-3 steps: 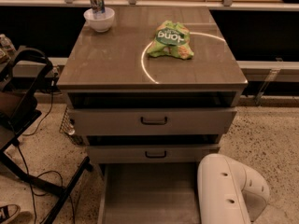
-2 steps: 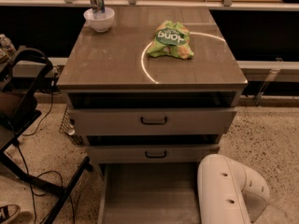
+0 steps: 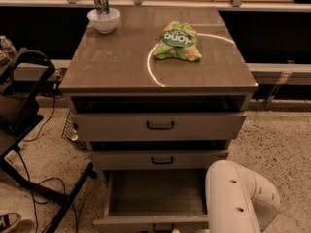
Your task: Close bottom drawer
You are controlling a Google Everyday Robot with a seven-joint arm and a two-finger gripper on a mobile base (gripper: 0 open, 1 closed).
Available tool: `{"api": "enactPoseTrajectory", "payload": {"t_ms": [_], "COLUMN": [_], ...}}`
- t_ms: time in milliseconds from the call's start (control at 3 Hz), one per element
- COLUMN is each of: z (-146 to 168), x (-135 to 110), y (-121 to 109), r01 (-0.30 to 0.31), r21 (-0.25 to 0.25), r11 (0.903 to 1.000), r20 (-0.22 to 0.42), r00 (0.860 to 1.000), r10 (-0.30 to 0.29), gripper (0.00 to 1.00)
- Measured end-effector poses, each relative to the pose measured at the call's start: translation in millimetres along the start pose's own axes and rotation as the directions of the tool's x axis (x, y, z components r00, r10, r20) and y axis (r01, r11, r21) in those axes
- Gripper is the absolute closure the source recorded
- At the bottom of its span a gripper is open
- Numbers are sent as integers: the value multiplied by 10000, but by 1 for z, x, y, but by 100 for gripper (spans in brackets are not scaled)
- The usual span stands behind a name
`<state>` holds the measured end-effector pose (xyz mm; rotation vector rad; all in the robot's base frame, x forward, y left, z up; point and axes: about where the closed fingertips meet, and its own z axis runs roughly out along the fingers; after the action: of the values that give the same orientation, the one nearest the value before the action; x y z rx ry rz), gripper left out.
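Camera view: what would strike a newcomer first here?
The bottom drawer gapes wide open at the foot of the cabinet, with a bulky white robot arm beside it; its pincer is not in view. On top lie a green snack bag and a white bowl holding a can.

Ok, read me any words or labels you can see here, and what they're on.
"puop": white letters on the green bag on the cabinet top, seemingly upside down.
Label on the can in the white bowl: too blurred.
The hand is out of view; the white arm shows lower right.
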<state>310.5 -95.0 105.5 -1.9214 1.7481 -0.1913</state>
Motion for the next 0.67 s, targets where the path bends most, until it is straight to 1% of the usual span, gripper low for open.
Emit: {"api": "enactPoseTrajectory", "payload": {"t_ms": [333,667], "z": [0,-1], "x": [0,-1], "y": [4,8], "r01": [-24,-48], "r21": [-57,-118], "r11": [10000,9999], "r20": [9,18], "r00": [10000,10000], "r10": [24,48], "gripper": [17,41]}}
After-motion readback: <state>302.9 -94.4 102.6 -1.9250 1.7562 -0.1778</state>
